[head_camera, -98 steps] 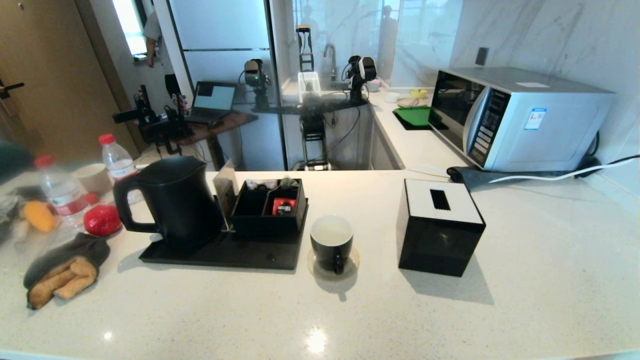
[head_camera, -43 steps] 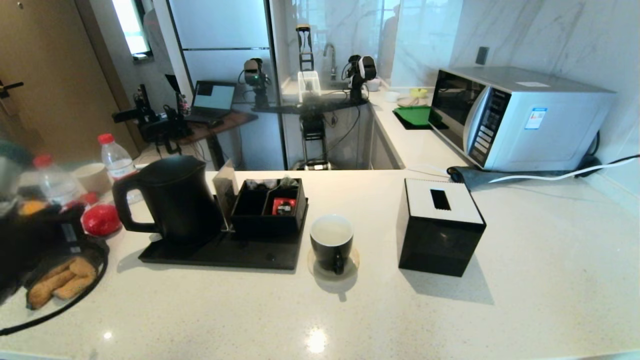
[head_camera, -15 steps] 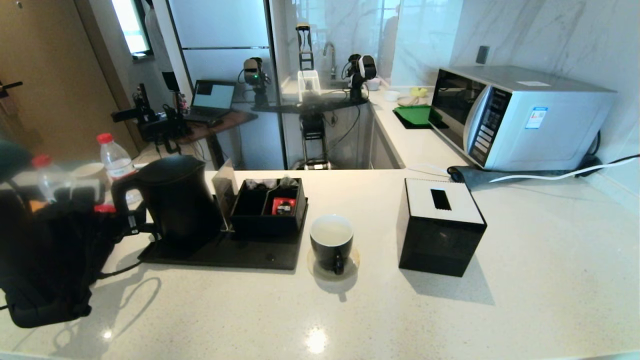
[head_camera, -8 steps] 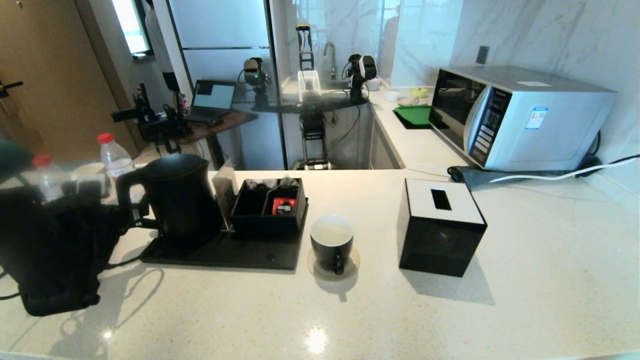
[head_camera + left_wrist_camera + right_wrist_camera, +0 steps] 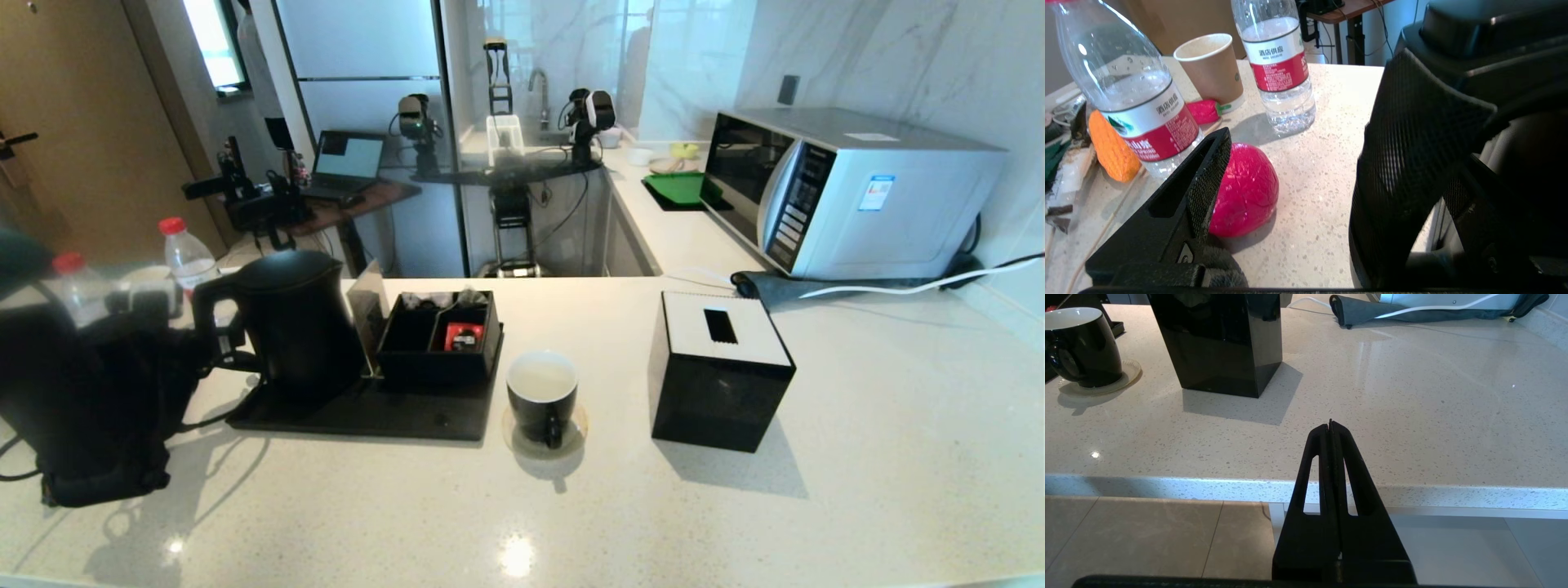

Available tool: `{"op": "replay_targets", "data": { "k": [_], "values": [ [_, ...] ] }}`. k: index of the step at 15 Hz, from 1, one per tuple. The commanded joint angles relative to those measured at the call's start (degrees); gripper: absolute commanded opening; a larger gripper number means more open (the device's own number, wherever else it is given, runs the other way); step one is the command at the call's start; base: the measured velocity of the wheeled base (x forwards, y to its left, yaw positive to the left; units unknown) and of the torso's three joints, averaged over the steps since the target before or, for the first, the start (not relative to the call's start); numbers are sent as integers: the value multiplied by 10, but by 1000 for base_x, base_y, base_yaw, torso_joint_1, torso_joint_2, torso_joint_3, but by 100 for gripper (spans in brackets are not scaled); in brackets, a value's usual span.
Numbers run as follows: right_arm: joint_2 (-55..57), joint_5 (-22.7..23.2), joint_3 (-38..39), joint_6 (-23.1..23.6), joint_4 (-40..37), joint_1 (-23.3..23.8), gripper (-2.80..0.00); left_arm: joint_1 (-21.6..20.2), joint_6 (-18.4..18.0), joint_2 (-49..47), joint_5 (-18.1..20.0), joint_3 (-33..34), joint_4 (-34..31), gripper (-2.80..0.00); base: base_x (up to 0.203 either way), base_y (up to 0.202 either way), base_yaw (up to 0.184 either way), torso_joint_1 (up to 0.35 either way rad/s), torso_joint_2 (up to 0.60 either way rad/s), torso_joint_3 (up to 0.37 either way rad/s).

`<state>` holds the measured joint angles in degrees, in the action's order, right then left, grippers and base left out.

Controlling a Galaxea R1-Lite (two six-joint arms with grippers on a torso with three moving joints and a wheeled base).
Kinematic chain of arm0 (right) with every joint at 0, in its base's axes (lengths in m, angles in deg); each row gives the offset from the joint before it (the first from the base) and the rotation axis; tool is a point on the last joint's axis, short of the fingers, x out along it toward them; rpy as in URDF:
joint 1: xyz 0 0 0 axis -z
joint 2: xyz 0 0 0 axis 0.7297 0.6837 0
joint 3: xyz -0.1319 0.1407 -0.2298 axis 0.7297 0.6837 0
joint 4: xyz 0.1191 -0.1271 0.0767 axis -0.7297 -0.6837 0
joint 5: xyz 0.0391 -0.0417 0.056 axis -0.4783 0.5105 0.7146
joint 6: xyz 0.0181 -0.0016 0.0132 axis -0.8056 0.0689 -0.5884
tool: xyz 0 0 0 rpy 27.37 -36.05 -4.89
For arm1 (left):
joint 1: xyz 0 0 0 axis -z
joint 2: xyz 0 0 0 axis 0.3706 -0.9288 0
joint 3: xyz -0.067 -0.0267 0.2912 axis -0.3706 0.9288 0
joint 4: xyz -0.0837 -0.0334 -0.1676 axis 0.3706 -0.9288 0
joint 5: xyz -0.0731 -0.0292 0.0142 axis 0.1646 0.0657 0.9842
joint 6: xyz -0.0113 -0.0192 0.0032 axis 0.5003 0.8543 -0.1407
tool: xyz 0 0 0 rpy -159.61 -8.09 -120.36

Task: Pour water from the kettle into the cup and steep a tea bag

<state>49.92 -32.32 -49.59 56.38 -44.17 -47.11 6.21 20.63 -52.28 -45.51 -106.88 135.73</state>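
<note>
On pale speckled countertop (image 5: 620, 506): reaching for kettle (image 5: 290, 327) at nine o'clock of cup (image 5: 541, 396), left gripper (image 5: 214, 336) wide open, empty, straddling handle. Closing on it needed next. Right gripper (image 5: 1330, 428) parked, pressed together.

Clear plastic bottle with red label band (image 5: 1280, 61): black "酒店供应". Second such bottle at its 8 o'clock (image 5: 1149, 126): white print, partly legible.

The left arm reaches in low from the left side, its tool (image 5: 219, 339) level and pointing right, jaws spread wide. The right tool (image 5: 1330, 426) hangs parked off the near edge, fingers pressed tight together, holding nothing.
</note>
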Motion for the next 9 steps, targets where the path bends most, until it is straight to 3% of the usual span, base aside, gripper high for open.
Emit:
{"op": "replay_targets", "data": {
  "k": [1, 9],
  "values": [
    [1, 0, 0, 0, 0, 0, -280, 1, -1, -1, 0, -12, 28, 0, 0, 0, 0, 0, 0, 0],
    [1, 0, 0, 0, 0, 0, -280, 4, -2, -9, 0, -49, 28, 0, 0, 0, 0, 0, 0, 0]
  ]
}}
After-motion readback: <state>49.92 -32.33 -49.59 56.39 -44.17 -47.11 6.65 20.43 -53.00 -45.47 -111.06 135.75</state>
